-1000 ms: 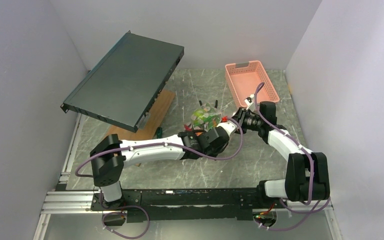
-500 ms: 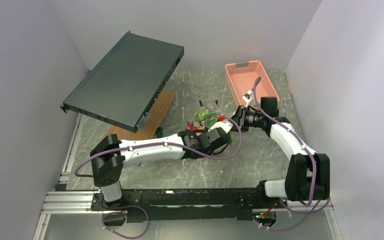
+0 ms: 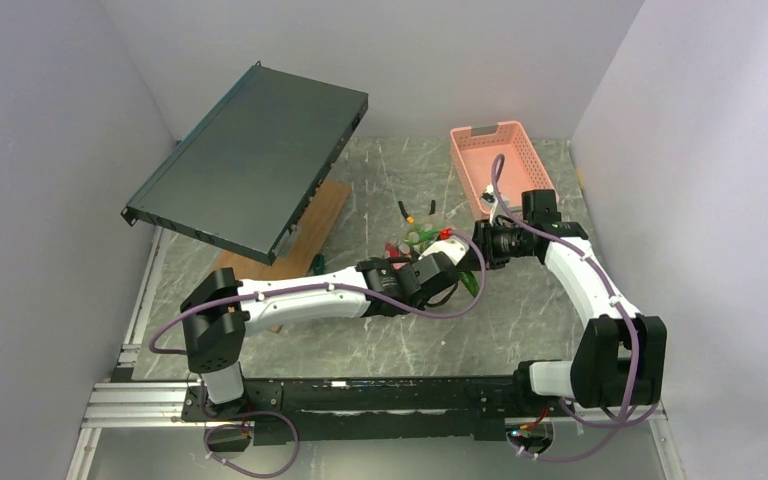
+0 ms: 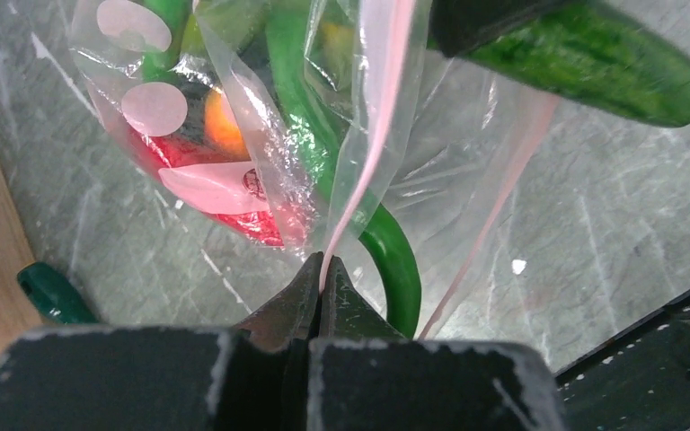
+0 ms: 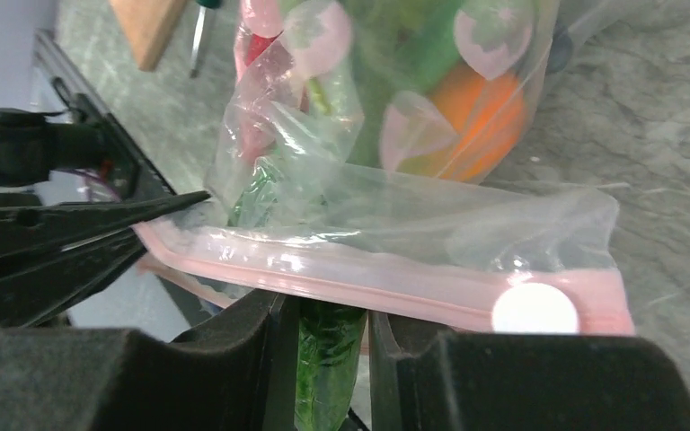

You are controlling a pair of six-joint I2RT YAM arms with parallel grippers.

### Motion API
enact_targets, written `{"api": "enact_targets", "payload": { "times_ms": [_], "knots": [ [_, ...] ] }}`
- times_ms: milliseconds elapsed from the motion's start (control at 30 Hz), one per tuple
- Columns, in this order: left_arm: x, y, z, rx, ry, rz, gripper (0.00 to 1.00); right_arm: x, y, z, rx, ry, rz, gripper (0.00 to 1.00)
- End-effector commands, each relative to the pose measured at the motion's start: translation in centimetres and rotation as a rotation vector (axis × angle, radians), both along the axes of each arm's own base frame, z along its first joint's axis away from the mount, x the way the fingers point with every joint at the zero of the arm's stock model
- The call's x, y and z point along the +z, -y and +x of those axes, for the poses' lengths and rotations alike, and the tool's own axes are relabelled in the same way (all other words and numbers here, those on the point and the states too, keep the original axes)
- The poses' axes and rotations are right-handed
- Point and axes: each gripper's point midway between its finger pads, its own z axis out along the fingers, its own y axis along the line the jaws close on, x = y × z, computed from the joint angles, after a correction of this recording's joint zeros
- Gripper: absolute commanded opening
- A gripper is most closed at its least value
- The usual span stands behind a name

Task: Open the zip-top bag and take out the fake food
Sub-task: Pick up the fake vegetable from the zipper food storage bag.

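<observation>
Since the bag is already unzipped, we'd call the opening part done and the emptying barely started.

Top view: the bag lies mid-table with the basket at its 1 o'clock. One cucumber sticks out at its 4 o'clock.

Left wrist: the left gripper is pinched tight on the zip strip, holding up one lip of the mouth. That cucumber sits at 2 o'clock and looks mostly clear of the plastic. A second cucumber and a red piece are still inside.

Right wrist: the right gripper is clamped on the cucumber at 6 o'clock, just under the strip. The mango is inside, up at 1 o'clock.

So we reckon one piece is coming out and everything else is left.

Writing: the bag has pink dots and one pink patch with a tiny mark, too small to read. No brand we can make out.
</observation>
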Motion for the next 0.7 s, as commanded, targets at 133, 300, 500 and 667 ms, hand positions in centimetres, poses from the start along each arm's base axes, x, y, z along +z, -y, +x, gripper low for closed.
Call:
{"api": "enact_targets", "payload": {
  "times_ms": [133, 300, 500, 667],
  "knots": [
    [2.9, 3.7, 0.3, -0.047, -0.009, -0.173, 0.0, -2.2, 1.4, 0.3, 0.053, 0.084, -0.22, 0.14],
    [3.6, 3.9, 0.3, -0.046, -0.032, -0.24, 0.0, -1.9, 1.7, 0.2, 0.076, 0.132, -0.282, 0.36],
    [4.1, 4.3, 0.3, -0.05, -0.077, -0.334, 0.0, -1.2, 2.0, -0.3, 0.144, 0.195, -0.321, 0.63],
    [4.1, 4.3, 0.3, -0.048, -0.108, -0.386, 0.0, 0.7, 1.6, -0.8, 0.181, 0.282, -0.298, 0.73]
  ]
}}
